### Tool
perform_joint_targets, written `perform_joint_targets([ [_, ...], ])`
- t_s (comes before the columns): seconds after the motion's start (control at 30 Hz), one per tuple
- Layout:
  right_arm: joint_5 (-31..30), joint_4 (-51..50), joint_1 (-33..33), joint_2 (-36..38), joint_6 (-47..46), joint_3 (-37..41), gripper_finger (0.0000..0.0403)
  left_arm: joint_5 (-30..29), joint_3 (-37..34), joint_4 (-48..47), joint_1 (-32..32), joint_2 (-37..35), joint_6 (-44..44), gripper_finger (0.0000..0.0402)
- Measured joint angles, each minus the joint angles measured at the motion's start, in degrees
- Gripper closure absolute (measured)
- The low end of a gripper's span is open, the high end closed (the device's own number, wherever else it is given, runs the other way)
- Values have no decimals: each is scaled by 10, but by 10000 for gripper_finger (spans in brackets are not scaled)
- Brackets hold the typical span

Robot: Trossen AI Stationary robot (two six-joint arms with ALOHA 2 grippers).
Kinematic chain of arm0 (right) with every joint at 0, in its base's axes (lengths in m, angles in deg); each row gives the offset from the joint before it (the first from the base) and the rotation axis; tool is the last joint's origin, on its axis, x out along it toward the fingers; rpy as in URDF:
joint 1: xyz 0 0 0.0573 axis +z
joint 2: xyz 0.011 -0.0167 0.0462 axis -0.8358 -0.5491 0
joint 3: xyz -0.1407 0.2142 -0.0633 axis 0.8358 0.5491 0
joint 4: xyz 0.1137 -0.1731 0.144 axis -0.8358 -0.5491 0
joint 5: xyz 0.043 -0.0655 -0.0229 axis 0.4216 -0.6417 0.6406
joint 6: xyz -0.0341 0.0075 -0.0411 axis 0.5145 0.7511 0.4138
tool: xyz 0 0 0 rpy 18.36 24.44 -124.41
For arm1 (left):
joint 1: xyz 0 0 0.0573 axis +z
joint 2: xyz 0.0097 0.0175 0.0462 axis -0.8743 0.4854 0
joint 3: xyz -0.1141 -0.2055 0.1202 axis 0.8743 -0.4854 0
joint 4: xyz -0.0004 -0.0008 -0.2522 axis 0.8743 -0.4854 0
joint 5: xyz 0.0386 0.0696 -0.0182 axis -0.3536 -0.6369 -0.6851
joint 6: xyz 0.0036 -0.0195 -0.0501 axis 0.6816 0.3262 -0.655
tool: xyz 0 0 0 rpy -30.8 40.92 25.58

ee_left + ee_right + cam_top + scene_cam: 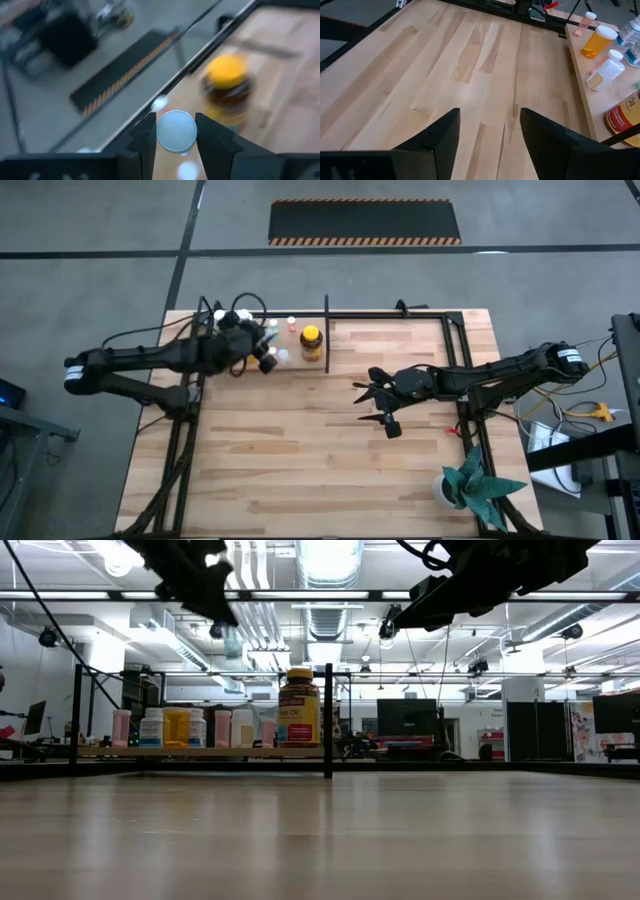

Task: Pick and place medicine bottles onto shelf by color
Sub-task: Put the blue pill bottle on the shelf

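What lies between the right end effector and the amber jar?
High view: only bare table and the shelf's divider post separate the right end effector from the amber jar.

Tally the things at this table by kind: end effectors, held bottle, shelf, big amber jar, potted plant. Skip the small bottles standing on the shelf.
End effectors: 2, left and right
Pale blue bottle in the left one: 1
Shelf: 1
Amber jar: 1
Potted plant: 1
Total: 6
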Motion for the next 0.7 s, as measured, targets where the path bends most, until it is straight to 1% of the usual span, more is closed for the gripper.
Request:
perform_joint_targets([
  [0.13, 0, 0, 0, 0, 0, 0, 204, 1, -14, -24, 54, 8, -56, 297],
  [0.3, 0, 0, 0, 0, 0, 0, 204, 2, -50, -29, 93, 26, -110, 297],
  [0.37, 0, 0, 0, 0, 0, 0, 204, 2, -62, -30, 104, 29, -126, 297],
  [0.5, 0, 0, 0, 0, 0, 0, 204, 2, -82, -25, 119, 31, -132, 297],
  [0.7, 0, 0, 0, 0, 0, 0, 204, 2, -91, -22, 127, 38, -147, 297],
])
